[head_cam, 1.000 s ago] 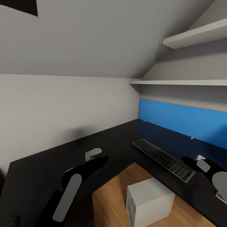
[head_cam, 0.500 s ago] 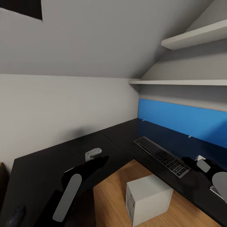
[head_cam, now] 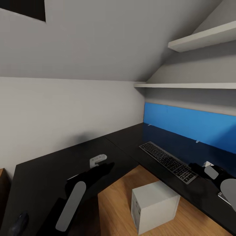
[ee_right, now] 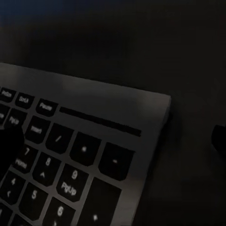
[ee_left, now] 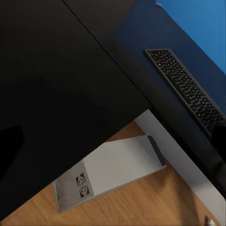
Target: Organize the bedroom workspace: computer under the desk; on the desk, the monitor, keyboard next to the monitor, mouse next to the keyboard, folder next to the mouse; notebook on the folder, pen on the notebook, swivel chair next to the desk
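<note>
A: On the glossy black surface (head_cam: pixel 75 154), L-shaped, with blue back panel (head_cam: pixel 190 124) along the far run?
B: Keyboard (head_cam: pixel 168 161), flat on the right-hand run, slanting along its front edge, well clear of the panel. Same keyboard (ee_left: pixel 188 89) in the left wrist view, and its numpad corner (ee_right: pixel 80 165) close up in the right wrist view.

A: And below?
B: Computer (head_cam: pixel 154 206), pale box upright on the wood floor (head_cam: pixel 121 196), in the inner corner of the L, near the surface's front edge. Vent face turned toward the left. In the left wrist view, tower (ee_left: pixel 117 172) half tucked beneath the black top.

A: Left arm (head_cam: pixel 73 196)?
B: Low at the left, over the near run, fingers (head_cam: pixel 97 160) black and pointing away. Open or closed: cannot tell. Nothing seen in them.

A: Right arm (head_cam: pixel 226 186)?
B: At the right edge, just past the keyboard's end. Fingers (head_cam: pixel 207 164) small and dark against the top; spread impossible to judge, no hold visible.

A: Above?
B: Two white shelves (head_cam: pixel 196 37) under the sloped ceiling.
</note>
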Controlling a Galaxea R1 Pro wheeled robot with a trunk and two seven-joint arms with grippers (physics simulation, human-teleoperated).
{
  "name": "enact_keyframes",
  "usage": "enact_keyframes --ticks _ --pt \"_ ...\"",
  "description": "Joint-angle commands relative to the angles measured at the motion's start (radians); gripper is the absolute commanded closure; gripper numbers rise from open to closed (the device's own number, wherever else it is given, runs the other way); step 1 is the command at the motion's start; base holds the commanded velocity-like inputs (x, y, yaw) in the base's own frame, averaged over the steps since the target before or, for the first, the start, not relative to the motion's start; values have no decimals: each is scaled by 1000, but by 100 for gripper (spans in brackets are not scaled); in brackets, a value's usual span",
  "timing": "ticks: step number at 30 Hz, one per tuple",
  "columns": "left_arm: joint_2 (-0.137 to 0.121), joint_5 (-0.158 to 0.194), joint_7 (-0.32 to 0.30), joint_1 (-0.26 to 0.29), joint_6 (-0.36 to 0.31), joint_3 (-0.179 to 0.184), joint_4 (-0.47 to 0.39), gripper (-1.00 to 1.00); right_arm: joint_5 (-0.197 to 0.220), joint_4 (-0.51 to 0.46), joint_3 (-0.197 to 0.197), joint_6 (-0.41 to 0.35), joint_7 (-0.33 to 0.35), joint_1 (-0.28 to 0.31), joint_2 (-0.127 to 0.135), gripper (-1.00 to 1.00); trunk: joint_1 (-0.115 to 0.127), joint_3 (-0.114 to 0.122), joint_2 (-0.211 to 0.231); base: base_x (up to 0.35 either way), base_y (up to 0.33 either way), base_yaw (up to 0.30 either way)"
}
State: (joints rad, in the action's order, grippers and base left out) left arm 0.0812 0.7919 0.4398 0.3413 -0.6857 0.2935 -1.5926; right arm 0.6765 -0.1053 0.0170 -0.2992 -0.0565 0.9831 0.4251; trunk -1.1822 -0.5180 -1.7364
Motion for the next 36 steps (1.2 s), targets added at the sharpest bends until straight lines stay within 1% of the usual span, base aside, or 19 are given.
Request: enact_keyframes --ticks 1,2,3,7,12,17,19,24,28,32,34,36 --pt "0 10 10 1 -1 6 -1 -100 6 -3 2 -6 -5 0 0 -100 0 -1 -1 0 0 0" --pt "0 9 11 1 0 17 -1 -100 6 -3 3 -5 -4 0 0 -100 4 2 6 0 0 0" --pt "0 9 12 1 0 21 -1 -100 6 -3 3 -5 -4 0 0 -100 8 5 13 0 0 0" --pt "0 9 15 1 0 24 -1 -100 5 -4 3 -4 -3 0 -1 -100 23 18 41 0 0 0" --pt "1 10 16 1 0 28 0 -100 2 -4 2 -2 -3 0 -11 -100 42 33 76 0 0 0" --pt "2 10 18 1 0 45 13 -100 0 -4 2 3 -3 0 -13 -100 61 49 111 0 0 0" --pt "2 10 19 1 0 49 25 -100 -2 -4 4 53 -5 0 -15 -100 61 49 111 0 0 0" --pt "2 8 18 1 2 53 29 -100 -11 -4 4 112 -6 0 -15 -100 61 49 111 0 0 0" --pt "2 7 17 1 3 54 29 -100 -13 -4 5 120 -6 0 -15 -100 61 49 111 45 -1 0" --pt "2 8 17 1 3 55 29 -100 -13 -4 7 118 -5 0 -16 -100 61 49 111 214 -54 0" --pt "2 8 18 1 3 77 30 -100 -14 -6 8 118 -5 0 -25 -100 61 49 111 257 -189 0" --pt "2 8 18 1 3 89 30 -100 -15 -7 8 118 -5 0 -31 -100 61 49 111 250 -217 0"
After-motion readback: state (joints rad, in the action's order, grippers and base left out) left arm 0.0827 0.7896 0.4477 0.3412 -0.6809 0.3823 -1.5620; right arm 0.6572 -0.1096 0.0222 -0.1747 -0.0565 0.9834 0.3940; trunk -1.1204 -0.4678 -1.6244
